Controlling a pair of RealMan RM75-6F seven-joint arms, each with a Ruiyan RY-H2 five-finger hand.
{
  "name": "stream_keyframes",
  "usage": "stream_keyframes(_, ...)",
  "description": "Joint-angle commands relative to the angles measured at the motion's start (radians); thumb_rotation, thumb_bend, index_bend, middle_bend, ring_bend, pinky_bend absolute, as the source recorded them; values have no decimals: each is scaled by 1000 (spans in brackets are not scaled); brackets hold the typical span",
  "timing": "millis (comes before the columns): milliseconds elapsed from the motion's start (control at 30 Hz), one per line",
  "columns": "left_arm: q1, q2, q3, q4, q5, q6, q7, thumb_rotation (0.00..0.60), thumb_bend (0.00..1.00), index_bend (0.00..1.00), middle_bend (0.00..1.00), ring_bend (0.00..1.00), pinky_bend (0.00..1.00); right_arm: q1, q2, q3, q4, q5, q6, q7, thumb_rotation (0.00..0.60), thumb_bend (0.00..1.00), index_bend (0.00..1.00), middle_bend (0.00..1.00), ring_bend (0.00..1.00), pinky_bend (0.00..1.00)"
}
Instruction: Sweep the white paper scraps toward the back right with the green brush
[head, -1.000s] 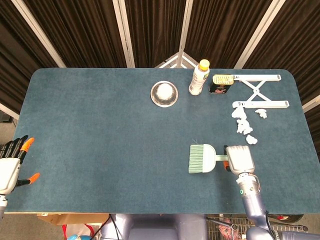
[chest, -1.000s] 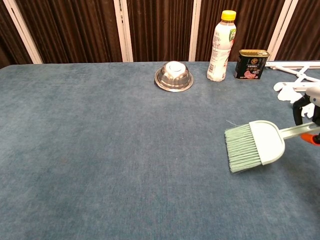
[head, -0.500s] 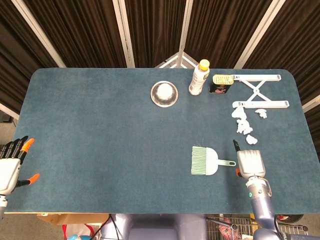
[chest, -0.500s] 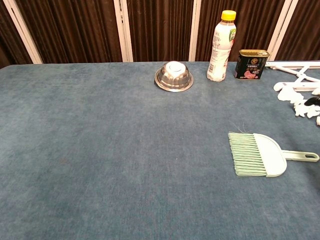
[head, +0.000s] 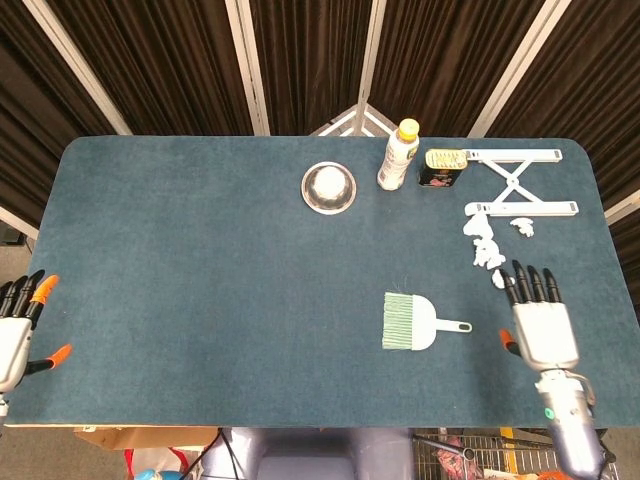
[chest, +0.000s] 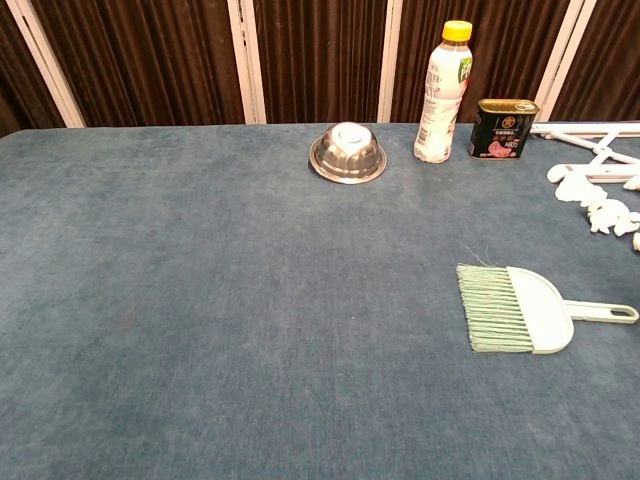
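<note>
- Dark curtains with pale uprights hang behind my blue felt counter (head: 200, 260), and everything I care about sits on its right half.
- I see the green brush (head: 410, 321) lying flat on the counter, bristles pointing to the left and its thin handle pointing toward my right hand; nothing is touching it.
- My right hand (head: 538, 320) hovers above the counter to the right of the handle end, palm down, fingers stretched out and apart, holding nothing.
- Just behind that hand's fingertips, the white paper scraps (head: 487, 245) lie in a loose cluster, reaching up to the white folding stand (head: 520, 183) at the back right.
- Beside the stand stands a dark tin can (head: 441, 168); its lid looks closed, so I cannot tell what is inside.
- Next to it is a capped bottle (head: 398, 155) with a yellow lid, upright, contents not visible.
- Further left, a steel bowl (head: 329, 187) sits upside down, as the chest view shows.
- My left hand (head: 18, 330) hangs off the counter's front left edge, fingers spread, empty.
</note>
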Motion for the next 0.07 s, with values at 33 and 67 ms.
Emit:
stream_keyframes(33, 4, -9, -3, 10, 9, 15, 12, 600, 0, 0, 0, 0, 0, -131, 65, -58, 126, -193, 145, 278, 600, 276, 0, 0, 0, 0)
stream_keyframes(67, 4, -13, -4, 15, 12, 19, 14, 600, 0, 0, 0, 0, 0, -145, 62, -59, 156, -213, 161, 314, 600, 276, 0, 0, 0, 0)
